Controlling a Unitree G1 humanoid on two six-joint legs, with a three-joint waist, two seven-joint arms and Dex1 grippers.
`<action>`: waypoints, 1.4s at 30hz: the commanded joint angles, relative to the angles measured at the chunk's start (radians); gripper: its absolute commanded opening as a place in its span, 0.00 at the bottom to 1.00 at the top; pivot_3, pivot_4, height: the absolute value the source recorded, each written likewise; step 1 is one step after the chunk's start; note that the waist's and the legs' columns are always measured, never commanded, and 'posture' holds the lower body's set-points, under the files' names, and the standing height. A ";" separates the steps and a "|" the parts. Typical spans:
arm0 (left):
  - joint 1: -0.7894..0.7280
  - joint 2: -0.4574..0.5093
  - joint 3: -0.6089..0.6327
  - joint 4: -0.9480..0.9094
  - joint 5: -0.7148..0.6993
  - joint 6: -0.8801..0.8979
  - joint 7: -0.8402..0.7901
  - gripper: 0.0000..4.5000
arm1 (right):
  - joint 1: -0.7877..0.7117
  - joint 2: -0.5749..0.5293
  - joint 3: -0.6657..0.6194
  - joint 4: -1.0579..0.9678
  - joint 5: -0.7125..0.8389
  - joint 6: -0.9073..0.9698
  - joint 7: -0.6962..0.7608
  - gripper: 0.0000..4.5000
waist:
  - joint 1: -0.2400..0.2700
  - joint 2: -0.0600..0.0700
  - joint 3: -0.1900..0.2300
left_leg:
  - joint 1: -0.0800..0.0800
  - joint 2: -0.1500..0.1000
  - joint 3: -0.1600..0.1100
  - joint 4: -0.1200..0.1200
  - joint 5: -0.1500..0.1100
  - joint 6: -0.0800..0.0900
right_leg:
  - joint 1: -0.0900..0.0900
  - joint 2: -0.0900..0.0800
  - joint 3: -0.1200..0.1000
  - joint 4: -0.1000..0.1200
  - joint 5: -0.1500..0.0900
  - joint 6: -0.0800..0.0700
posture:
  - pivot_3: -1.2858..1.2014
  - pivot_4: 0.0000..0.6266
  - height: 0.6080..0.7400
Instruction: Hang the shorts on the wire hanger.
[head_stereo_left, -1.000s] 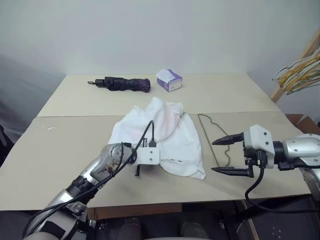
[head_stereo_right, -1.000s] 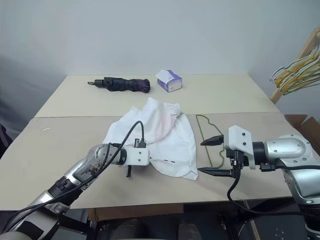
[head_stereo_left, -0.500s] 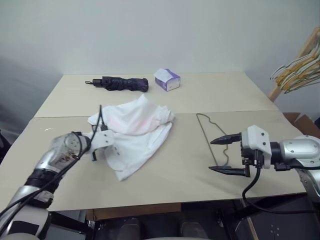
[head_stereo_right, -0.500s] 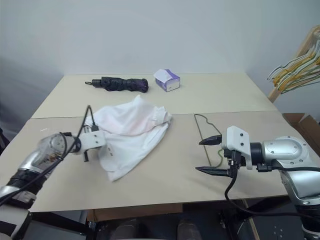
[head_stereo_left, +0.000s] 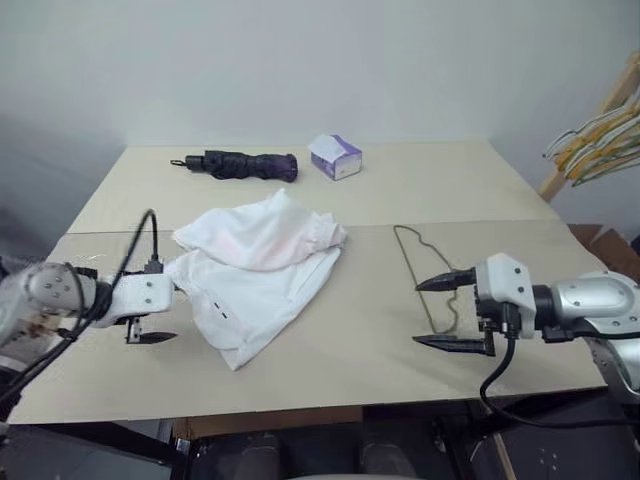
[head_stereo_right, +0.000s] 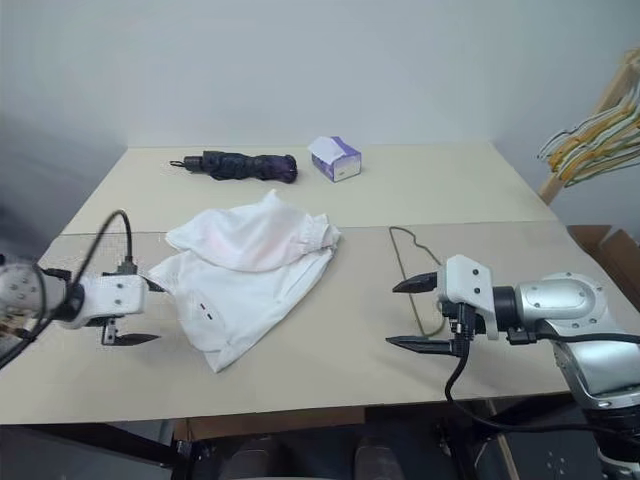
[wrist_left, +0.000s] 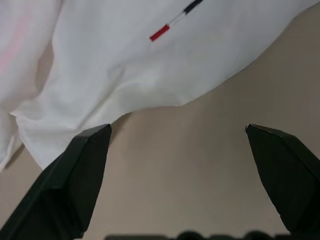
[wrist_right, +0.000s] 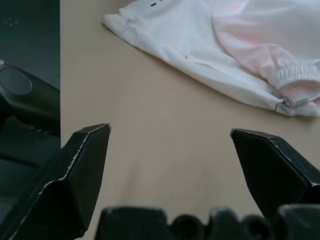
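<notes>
1. Looked like a bare test room or robot lab, not anyone's home. The walls (head_stereo_left: 300, 60) were plain grey-white with nothing on them.
2. The table (head_stereo_left: 450, 190) was two plain beige boards pushed together, seam showing across the middle.
3. Stuff on it seemed like props: a folded dark umbrella (head_stereo_left: 240, 165), a small tissue box (head_stereo_left: 336, 157), white shorts (head_stereo_left: 255, 270), a wire hanger (head_stereo_left: 415, 265).
4. A bunch of hangers (head_stereo_left: 595, 140) hung off a wooden rack (head_stereo_left: 590, 120) at the right.
5. Loose cables ran off the robot arms.
</notes>
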 joint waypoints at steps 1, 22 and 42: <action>0.013 -0.034 0.062 -0.207 -0.184 0.223 -0.010 0.99 | -0.017 0.014 -0.003 -0.020 0.003 -0.024 -0.005 1.00 | 0.010 0.000 0.000 | 0.000 0.000 0.001 0.000 0.000 0.000 | 0.000 0.000 0.000 0.000 -0.001 0.002 | 0.52 0.04 1.00; -0.188 -0.206 -0.547 -0.352 0.163 0.765 0.266 0.91 | -0.017 0.039 0.007 -0.062 -0.007 -0.011 -0.050 1.00 | 0.013 0.000 -0.001 | 0.004 0.001 0.003 0.003 0.000 0.001 | 0.006 0.010 0.008 0.001 0.000 0.002 | 0.50 0.02 1.00; -0.165 -0.140 -0.403 -0.235 0.152 0.567 0.208 0.00 | -0.088 0.077 0.067 -0.015 -0.030 -0.034 -0.047 1.00 | -0.006 0.001 -0.002 | 0.016 0.003 0.004 -0.001 -0.001 -0.001 | 0.016 0.010 0.009 -0.001 -0.002 0.001 | 0.52 0.00 1.00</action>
